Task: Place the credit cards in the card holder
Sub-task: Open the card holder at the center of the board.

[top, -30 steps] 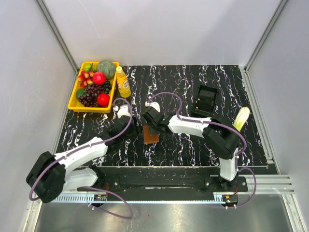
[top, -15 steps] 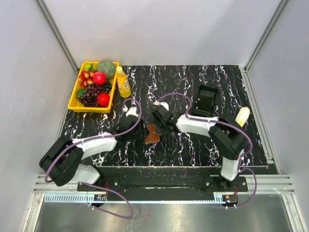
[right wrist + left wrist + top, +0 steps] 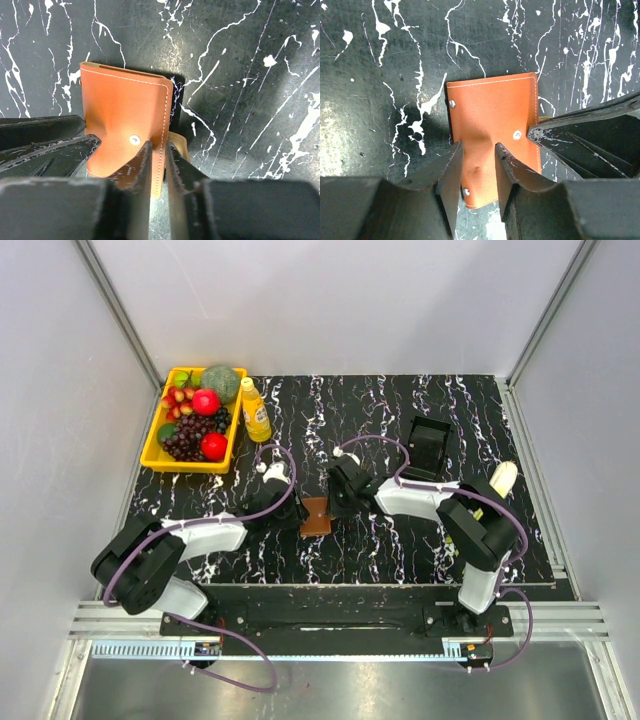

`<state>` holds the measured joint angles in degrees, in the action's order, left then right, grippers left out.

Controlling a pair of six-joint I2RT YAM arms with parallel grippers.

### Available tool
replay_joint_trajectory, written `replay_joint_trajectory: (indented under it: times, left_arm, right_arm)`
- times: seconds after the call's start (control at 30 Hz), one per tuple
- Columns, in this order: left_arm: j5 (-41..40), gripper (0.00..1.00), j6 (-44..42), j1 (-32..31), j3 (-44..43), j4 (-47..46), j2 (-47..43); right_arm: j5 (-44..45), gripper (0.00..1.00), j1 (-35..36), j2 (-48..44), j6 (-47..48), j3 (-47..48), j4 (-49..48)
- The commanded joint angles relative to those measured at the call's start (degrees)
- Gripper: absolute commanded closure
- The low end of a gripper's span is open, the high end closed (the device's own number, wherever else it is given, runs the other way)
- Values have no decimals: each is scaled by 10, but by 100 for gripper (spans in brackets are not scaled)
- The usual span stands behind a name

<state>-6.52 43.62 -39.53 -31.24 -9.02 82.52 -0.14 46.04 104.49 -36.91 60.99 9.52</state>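
The card holder, a brown leather wallet with light stitching and metal snaps, lies on the black marbled table between both grippers. My left gripper reaches it from the left. In the left wrist view its fingers stand apart over the wallet's near part, so the left gripper is open. My right gripper is closed narrowly on the wallet's stitched edge, with a tan flap beside it. No credit card is plainly visible.
A yellow tray of fruit and a yellow bottle stand at the back left. A black plastic tray-like box sits at the back right, with a yellowish banana-like object beyond it near the right edge.
My left gripper has swung right and come onto the wallet. My right gripper has shifted slightly right, staying at the wallet's edge. The wallet now lies flatter and more exposed.
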Motion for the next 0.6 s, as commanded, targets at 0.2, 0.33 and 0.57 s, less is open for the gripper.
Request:
replay_joint_trajectory:
  times: [0.2, 0.33, 0.57]
  left_arm:
    - [6, 60, 10, -6, 15, -49, -35]
    - [-1, 60, 18, -7, 16, -47, -41]
    - [-45, 56, 16, -6, 29, -7, -114]
  right_arm:
    - [-50, 86, 4, -83, -36, -27, -113]
    - [-65, 85, 5, -82, -40, -24, -129]
    - [-100, 82, 5, -60, -44, -13, -152]
